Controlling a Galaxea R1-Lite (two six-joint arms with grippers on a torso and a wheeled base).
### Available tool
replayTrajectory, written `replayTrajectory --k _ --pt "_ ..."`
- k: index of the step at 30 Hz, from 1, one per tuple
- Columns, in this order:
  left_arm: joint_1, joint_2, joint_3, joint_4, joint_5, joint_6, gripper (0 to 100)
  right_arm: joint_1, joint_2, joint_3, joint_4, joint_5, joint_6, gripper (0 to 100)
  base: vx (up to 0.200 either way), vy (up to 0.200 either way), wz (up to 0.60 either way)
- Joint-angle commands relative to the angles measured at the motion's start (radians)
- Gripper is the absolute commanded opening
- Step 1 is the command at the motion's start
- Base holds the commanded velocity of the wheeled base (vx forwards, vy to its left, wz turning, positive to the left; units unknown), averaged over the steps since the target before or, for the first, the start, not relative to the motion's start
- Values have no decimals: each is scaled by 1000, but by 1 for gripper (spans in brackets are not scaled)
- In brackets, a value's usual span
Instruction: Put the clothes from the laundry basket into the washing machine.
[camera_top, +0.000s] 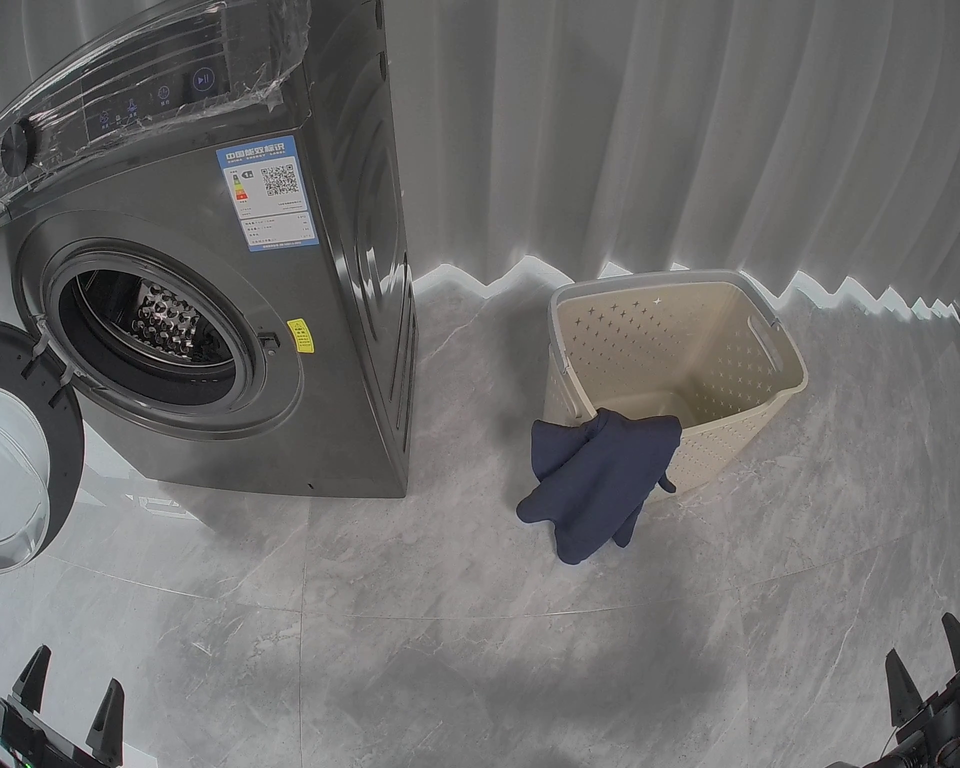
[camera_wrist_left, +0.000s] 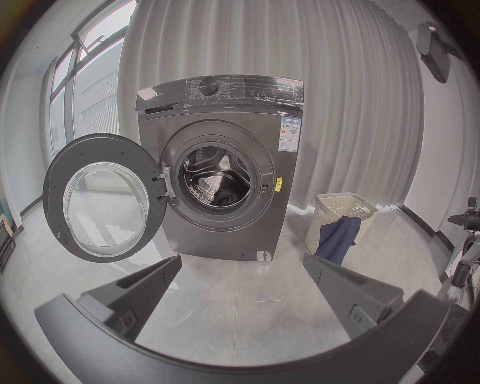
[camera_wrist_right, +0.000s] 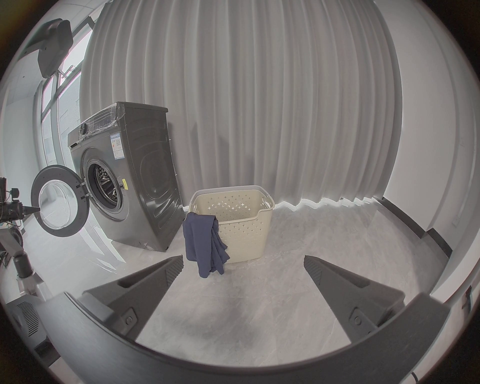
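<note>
Navy-blue cloth garment (camera_top: 595, 485) is in neither gripper. It is draped over the near rim of the beige perforated plastic laundry basket (camera_top: 680, 278) and hangs down the outer wall toward the floor, well ahead of both arms. The left gripper (camera_wrist_left: 241, 260) has its dark wedge-shaped fingers spread wide with nothing between them, and it sits high above the grey marble-patterned tile floor (camera_top: 450, 620). The right gripper (camera_wrist_right: 243, 260) is spread just as wide, holds nothing, and is also high over the floor. Ahead of the right gripper and toward its inner side stands the basket, with the garment on the side facing that gripper. Straight ahead of the left gripper, well apart from it, stands the dark grey front-loading washing machine (camera_top: 350, 250). Its round glass-windowed door (camera_wrist_left: 102, 197) is swung fully open on the side away from the basket, showing the steel drum (camera_wrist_left: 217, 182), where something dark (camera_wrist_left: 227, 198) lies at the bottom. Beyond the machine and basket hangs a grey pleated curtain (camera_top: 650, 130).
</note>
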Motion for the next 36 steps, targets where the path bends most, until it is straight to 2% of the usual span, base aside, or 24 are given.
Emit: replayTrajectory --k 1,5,14,23,29,36 --pt "1 -9 16 0 0 0 100 0 -16 18 0 0 0 100 0 0 -600" --pt "0 -9 16 0 -3 -2 100 0 -16 18 0 0 -1 100 0 0 0" --pt "1 -9 16 0 0 0 100 0 -16 18 0 0 -1 100 200 0 0" --pt "1 -9 16 0 0 -2 100 0 -16 18 0 0 -1 100 0 0 0" --pt "0 -9 16 0 -1 -2 100 0 -16 18 0 0 -1 100 200 0 0" --pt "1 -9 16 0 0 -2 100 0 -16 18 0 0 -1 100 0 -29 0"
